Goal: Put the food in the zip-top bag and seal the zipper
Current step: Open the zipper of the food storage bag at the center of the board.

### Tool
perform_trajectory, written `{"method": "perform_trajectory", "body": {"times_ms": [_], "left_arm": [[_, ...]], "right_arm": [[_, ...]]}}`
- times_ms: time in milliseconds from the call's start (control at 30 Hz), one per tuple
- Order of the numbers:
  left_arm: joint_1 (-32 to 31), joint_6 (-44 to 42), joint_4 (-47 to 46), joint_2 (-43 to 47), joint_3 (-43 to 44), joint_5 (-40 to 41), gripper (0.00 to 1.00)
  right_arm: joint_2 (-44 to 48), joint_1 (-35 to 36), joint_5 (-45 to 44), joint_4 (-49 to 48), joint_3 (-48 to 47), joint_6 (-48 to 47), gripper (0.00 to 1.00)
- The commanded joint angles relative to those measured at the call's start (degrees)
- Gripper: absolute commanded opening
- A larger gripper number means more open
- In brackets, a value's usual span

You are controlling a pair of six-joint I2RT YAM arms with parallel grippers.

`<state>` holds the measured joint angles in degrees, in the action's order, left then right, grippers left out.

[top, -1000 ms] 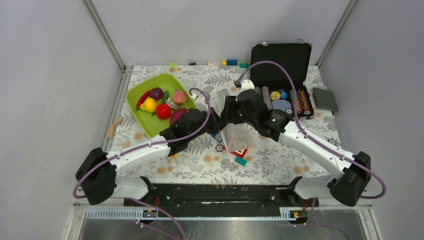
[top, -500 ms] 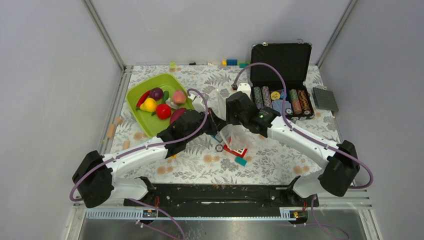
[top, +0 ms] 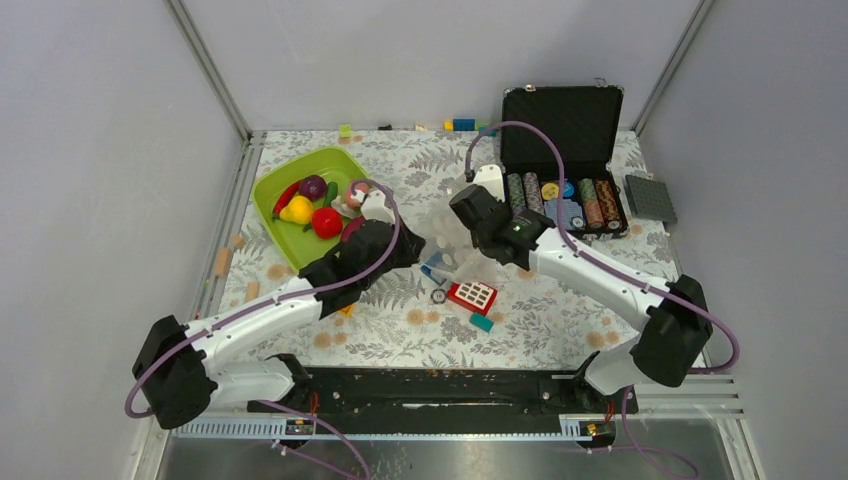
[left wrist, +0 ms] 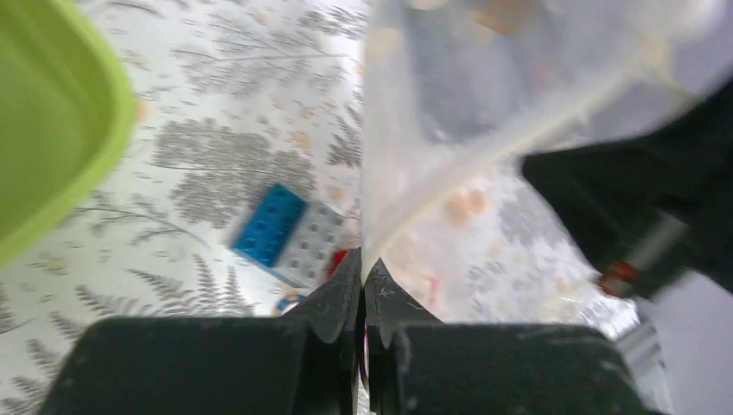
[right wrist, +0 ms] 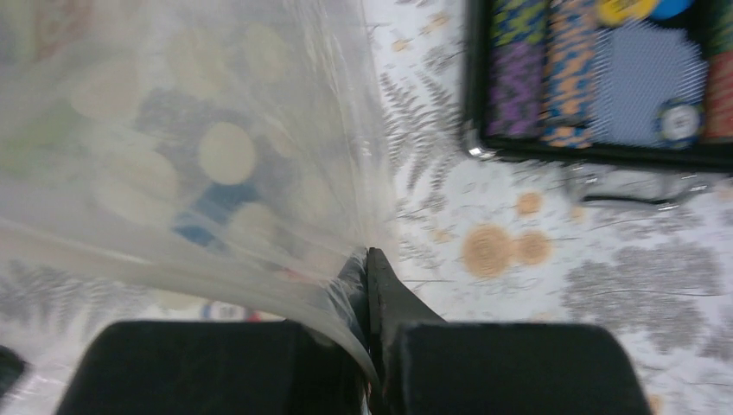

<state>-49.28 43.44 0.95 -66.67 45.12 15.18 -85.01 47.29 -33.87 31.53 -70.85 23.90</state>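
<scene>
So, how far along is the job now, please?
Done: nothing yet; the food lies in the green tub. In hand: the left gripper and right gripper each pinch the zip-top bag. Left: fill the bag, then seal it.

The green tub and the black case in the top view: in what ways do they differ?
The green tub is lidless and holds toy food; the black case is hinged open and holds poker chips. The green tub lies askew on the left; the black case sits square at the far right. Both stand open on the patterned table.
</scene>
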Motion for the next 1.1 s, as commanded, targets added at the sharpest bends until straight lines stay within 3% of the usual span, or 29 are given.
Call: {"method": "perform_trajectory", "body": {"times_ms": [0, 233, 400, 533, 600, 800, 933, 1067], "left_arm": [[4.9, 1.7, 6.3, 1.3, 2.7, 6.4, 0.00], [12.0, 0.9, 7.8, -0.7, 3.0, 3.6, 0.00], [13.6, -1.2, 8.4, -3.7, 6.3, -1.4, 0.00], [13.4, -3.7, 3.1, -6.5, 8.6, -18.6, 0.21], [13.4, -4.0, -0.3, -7.7, 9.4, -27.0, 0.42], [13.4, -4.8, -2.4, -9.9, 11.5, -36.6, 0.81], [13.4, -4.7, -2.4, -9.8, 11.9, -40.7, 0.98], [13.4, -6.0, 0.2, -7.2, 12.0, -38.7, 0.99]], "right_arm": [[3.5, -1.2, -8.0, 4.4, -4.9, -12.3, 0.00], [6.5, -7.3, 5.7, 7.0, -6.4, -20.8, 0.00], [7.2, -8.4, 11.7, 8.7, -8.3, -25.7, 0.00], [4.1, -8.4, 14.2, 13.6, -13.2, -21.4, 0.00], [1.0, -8.4, 12.8, 18.3, -17.5, -17.7, 0.02], [-9.2, -8.5, 5.3, 32.4, -28.0, -8.8, 0.04], [-14.0, -8.5, 4.2, 34.7, -31.4, -5.6, 0.06], [-17.8, -8.5, 5.1, 34.8, -34.0, -3.2, 0.07]]}}
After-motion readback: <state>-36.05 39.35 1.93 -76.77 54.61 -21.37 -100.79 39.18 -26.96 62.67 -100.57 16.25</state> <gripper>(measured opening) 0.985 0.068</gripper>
